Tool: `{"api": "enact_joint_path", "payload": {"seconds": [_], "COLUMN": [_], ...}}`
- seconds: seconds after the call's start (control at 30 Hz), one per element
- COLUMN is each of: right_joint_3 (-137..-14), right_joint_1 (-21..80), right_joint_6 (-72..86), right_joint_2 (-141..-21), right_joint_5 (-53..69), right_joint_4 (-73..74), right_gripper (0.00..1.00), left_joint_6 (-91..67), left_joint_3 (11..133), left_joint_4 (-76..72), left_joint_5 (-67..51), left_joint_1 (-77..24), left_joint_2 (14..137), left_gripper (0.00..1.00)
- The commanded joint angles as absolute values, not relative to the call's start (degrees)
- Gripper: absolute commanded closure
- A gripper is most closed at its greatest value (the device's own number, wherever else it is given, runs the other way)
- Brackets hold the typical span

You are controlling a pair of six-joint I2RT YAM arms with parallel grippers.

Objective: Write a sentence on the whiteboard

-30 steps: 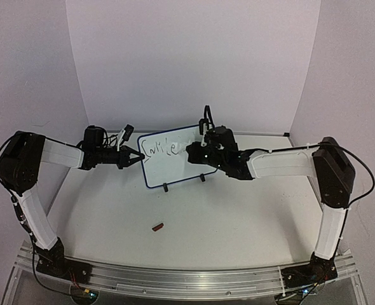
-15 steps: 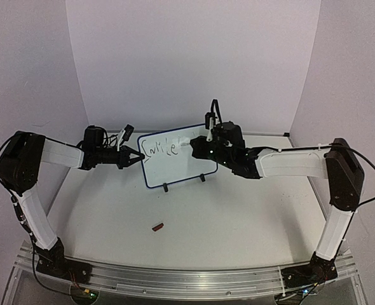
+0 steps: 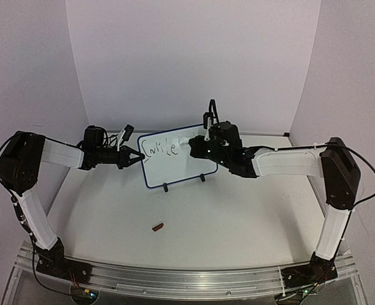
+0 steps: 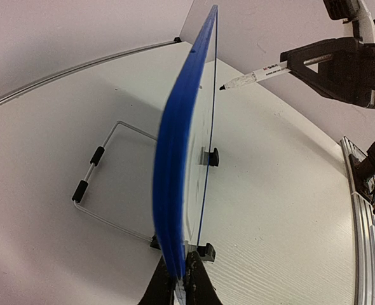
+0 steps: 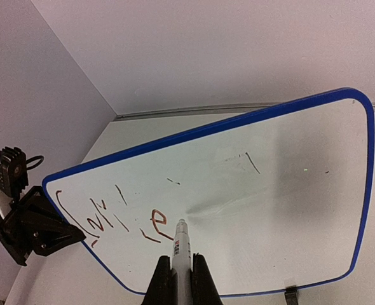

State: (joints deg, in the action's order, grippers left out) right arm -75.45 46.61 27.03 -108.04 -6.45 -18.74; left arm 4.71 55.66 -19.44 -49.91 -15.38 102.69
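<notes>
Though upright, one whiteboard, one marker

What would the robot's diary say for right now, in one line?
left gripper: shut on whiteboard edge | right gripper: shut on marker | tip: beside sentence end | contact: unclear

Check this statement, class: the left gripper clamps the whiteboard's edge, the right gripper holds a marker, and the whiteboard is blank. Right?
Not blank: the right wrist view shows scrawled handwriting on the whiteboard, toward the clamped side. The rest stands: the left gripper clamps its edge and the right gripper holds a marker.
</notes>
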Motion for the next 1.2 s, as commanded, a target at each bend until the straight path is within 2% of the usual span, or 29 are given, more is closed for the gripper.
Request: {"api": "enact_joint_path", "payload": {"seconds": [0.0, 1.17], "right_joint_3": [-78.2, -77.8], "right_joint_1": [46.4, 46.1], "right_joint_6": [26.5, 26.9], "right_joint_2": [-109.6, -109.6], "right_joint_5": [-7.7, -5.8], "right_joint_4": [-19.0, -18.2], "right_gripper": [1.0, 1.0], "left_joint_6": [7.9, 8.0], "left_joint_3": [55.9, 56.0], "left_joint_4": [-16.3, -16.2], "left_joint_5": [-44.6, -44.4], "left_joint_1": [-15.6, -15.6], "left_joint_2": [102.8, 103.0], "left_gripper": [1.0, 1.0]}}
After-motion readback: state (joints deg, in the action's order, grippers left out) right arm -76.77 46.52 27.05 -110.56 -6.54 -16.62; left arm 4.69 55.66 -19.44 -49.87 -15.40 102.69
